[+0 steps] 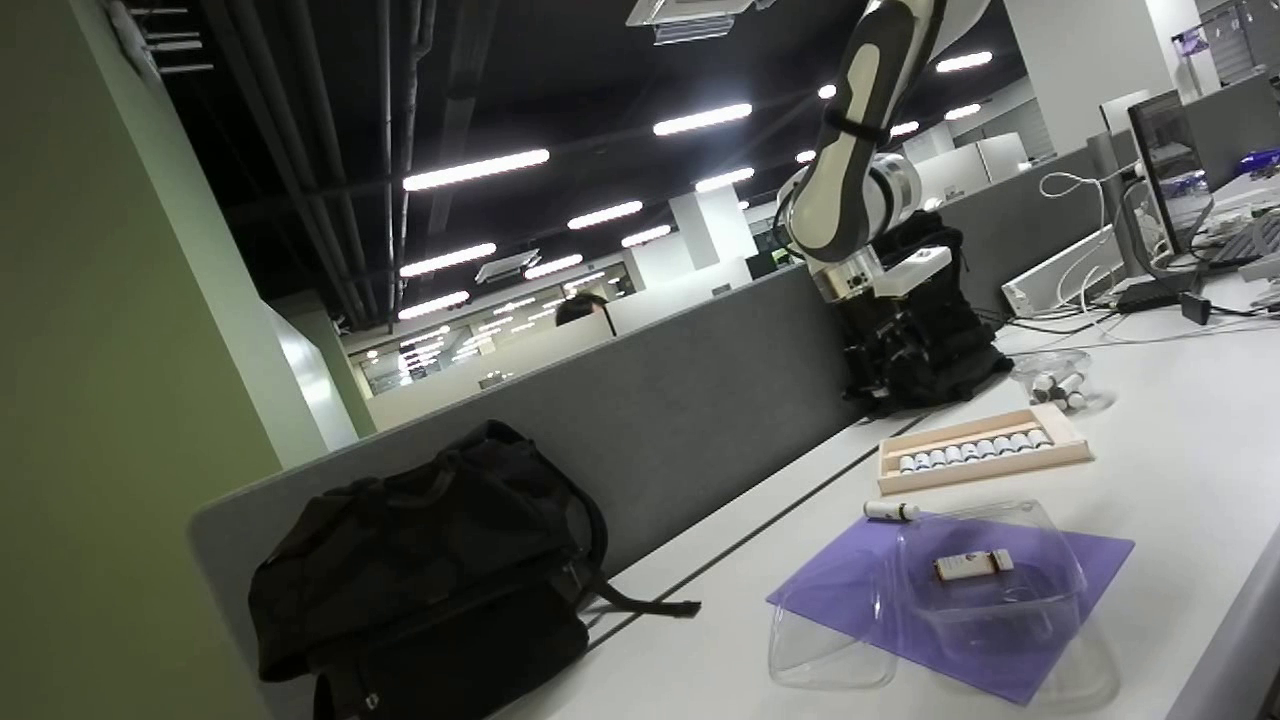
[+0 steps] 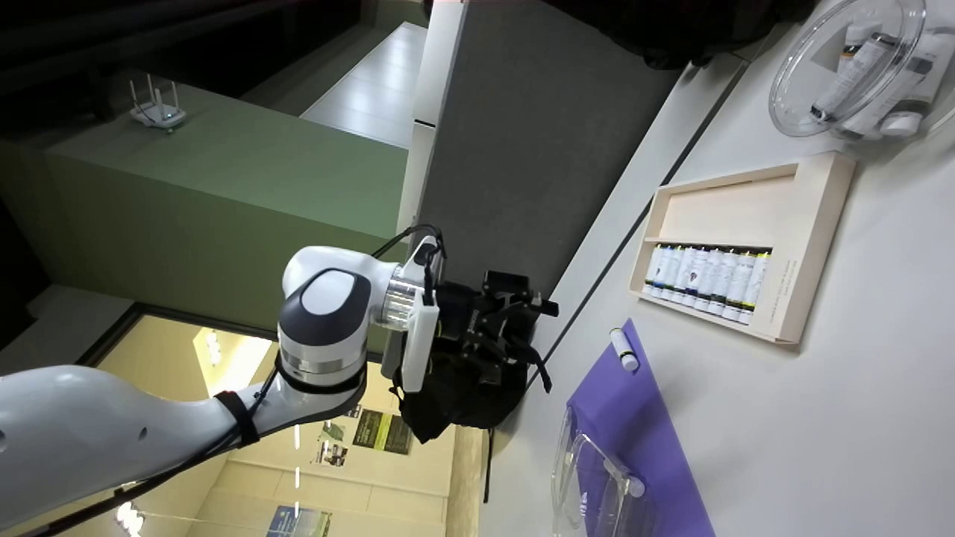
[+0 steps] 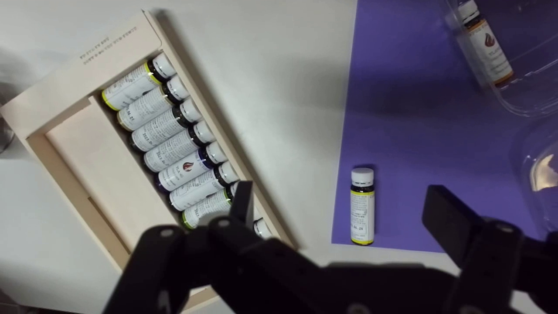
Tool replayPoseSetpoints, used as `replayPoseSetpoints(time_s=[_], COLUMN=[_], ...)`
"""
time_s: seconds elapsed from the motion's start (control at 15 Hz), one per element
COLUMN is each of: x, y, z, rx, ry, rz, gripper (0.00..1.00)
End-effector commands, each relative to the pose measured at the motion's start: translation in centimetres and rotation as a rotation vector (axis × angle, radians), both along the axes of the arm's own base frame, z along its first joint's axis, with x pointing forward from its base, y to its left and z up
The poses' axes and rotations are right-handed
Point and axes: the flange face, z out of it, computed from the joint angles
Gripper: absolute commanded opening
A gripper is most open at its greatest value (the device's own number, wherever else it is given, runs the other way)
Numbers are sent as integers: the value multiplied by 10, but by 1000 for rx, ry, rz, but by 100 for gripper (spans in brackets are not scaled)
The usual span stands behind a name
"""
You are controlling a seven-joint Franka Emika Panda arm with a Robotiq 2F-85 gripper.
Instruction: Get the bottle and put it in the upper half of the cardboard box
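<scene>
A small bottle with a white cap and yellow-edged label (image 3: 362, 213) lies on the corner of the purple sheet in the wrist view. It also shows in both exterior views (image 1: 890, 511) (image 2: 624, 350). The tan cardboard box (image 3: 120, 48) lies beside the sheet, also in both exterior views (image 1: 1070, 445) (image 2: 809, 253). One compartment holds a row of bottles; its other compartment is bare. My gripper (image 3: 342, 205) is open and holds nothing; in an exterior view the gripper (image 2: 546, 344) hangs above the table. The lying bottle shows between its fingers, apart from them.
Transparent plastic containers (image 1: 990, 600) stand on and beside the purple sheet (image 1: 840, 575), one with a second bottle (image 1: 972, 565) in it. A round transparent container (image 1: 1055, 375) of several bottles stands past the box. Black backpacks (image 1: 430, 560) (image 1: 940, 340) lean at the grey partition (image 1: 700, 410).
</scene>
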Motion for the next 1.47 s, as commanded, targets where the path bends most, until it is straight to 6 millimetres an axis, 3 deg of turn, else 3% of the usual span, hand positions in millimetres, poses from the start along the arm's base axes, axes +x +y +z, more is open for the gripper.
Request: replayPoseSetpoints(time_s=[0.0, 0.4, 0.6, 0.87, 1.4], x=[8, 65, 84, 98, 104], y=[-1, 2, 8, 12, 25], z=[0, -15, -33, -67, -133], rx=[5, 29, 44, 58, 164], ry=[-8, -107, -92, -61, 69], rz=[2, 98, 146, 179, 245], gripper=[100, 100, 100, 100, 100])
